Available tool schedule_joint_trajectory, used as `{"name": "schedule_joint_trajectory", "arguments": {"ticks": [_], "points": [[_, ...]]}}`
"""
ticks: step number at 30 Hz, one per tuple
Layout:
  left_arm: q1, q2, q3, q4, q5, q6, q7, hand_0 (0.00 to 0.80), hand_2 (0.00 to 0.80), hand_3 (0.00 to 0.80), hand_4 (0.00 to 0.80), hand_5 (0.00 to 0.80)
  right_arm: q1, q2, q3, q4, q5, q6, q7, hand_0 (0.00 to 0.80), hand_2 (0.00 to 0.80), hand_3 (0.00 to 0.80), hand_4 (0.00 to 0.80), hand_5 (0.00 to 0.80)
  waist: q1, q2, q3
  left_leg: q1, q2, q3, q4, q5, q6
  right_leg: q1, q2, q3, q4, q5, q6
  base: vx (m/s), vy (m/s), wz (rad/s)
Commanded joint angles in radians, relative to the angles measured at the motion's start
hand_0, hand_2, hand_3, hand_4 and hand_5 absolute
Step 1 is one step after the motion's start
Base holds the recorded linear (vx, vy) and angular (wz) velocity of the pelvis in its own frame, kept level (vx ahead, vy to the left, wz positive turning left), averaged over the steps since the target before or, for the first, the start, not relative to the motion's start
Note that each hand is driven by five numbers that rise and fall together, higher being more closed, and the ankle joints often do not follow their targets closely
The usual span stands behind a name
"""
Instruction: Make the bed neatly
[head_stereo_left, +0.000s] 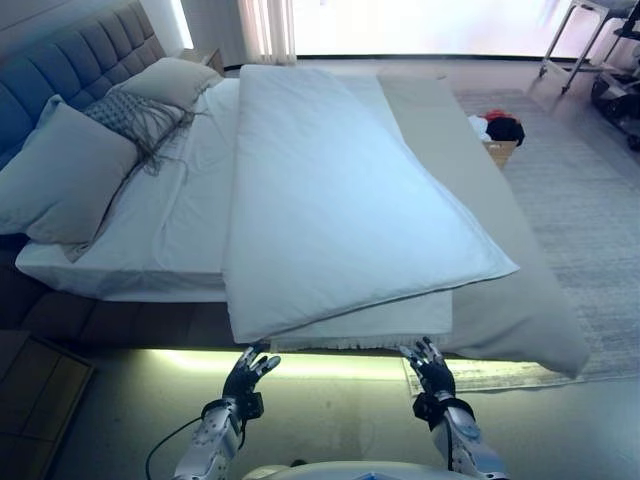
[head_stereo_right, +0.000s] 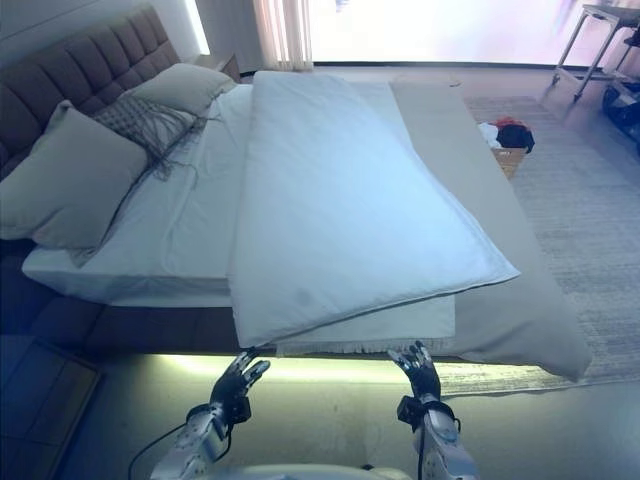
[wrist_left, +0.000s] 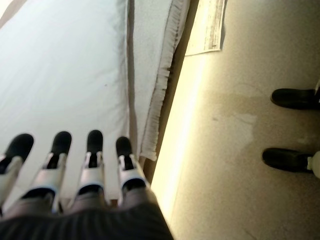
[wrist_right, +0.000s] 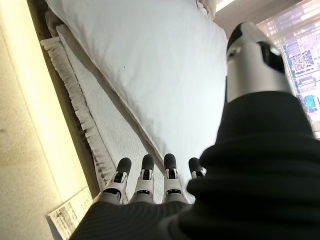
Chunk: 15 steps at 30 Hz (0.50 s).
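A white duvet lies folded lengthwise down the middle of the bed, its near corner hanging over the edge. Under it a fringed white blanket shows along the near side, over a beige cover that drapes off on the right. Several pillows lean by the tufted headboard at the left. My left hand and right hand hover open just below the bed's near edge, fingers straight toward the bedding and touching nothing. Each wrist view shows straight fingers before the duvet.
A lit strip glows under the bed's near edge. A basket with clothes stands on a grey rug beyond the bed. A metal stand is at the far right. A wooden nightstand sits at the lower left.
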Motion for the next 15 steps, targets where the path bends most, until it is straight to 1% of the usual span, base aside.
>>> {"name": "schedule_joint_trajectory", "arguments": {"ticks": [1,5,11,15], "points": [[-0.041,0.013,0.009,0.004,-0.005,-0.027,0.005,0.0,0.0,0.0,0.0,0.0,-0.023,-0.02,0.018,-0.028,-0.005,-0.044,0.019,0.0,0.0,0.0,0.0,0.0,0.014,-0.035,-0.016,-0.034,0.045,-0.044,0.008,0.014,-0.036,-0.043,-0.064,0.009,0.005,0.077,0.079,0.0,0.0,0.0],[-0.057,0.023,0.01,-0.011,-0.004,-0.016,0.033,0.0,0.0,0.0,0.0,0.0,-0.045,-0.023,0.025,-0.033,0.003,-0.039,0.008,0.0,0.0,0.0,0.0,0.0,0.01,-0.031,-0.006,-0.049,0.051,-0.042,0.0,0.022,-0.039,-0.064,-0.062,0.008,0.009,0.081,0.079,-0.074,0.019,0.01],[-0.031,0.014,0.025,-0.011,0.006,-0.019,0.028,0.0,0.0,0.0,0.0,0.0,-0.037,-0.016,0.023,-0.032,0.001,-0.036,0.031,0.0,0.0,0.0,0.0,0.0,0.008,-0.036,-0.004,-0.034,0.054,-0.021,0.0,0.016,-0.038,-0.049,-0.063,0.013,0.005,0.077,0.079,-0.009,0.002,0.0],[-0.046,0.01,0.021,0.0,0.009,-0.023,0.027,0.0,0.0,0.0,0.0,0.0,-0.049,-0.013,0.018,-0.023,0.006,-0.039,0.025,0.0,0.0,0.0,0.0,0.0,0.006,-0.037,-0.004,-0.031,0.053,-0.014,0.005,0.015,-0.036,-0.043,-0.063,0.015,0.009,0.075,0.076,0.0,0.0,0.0]]}}
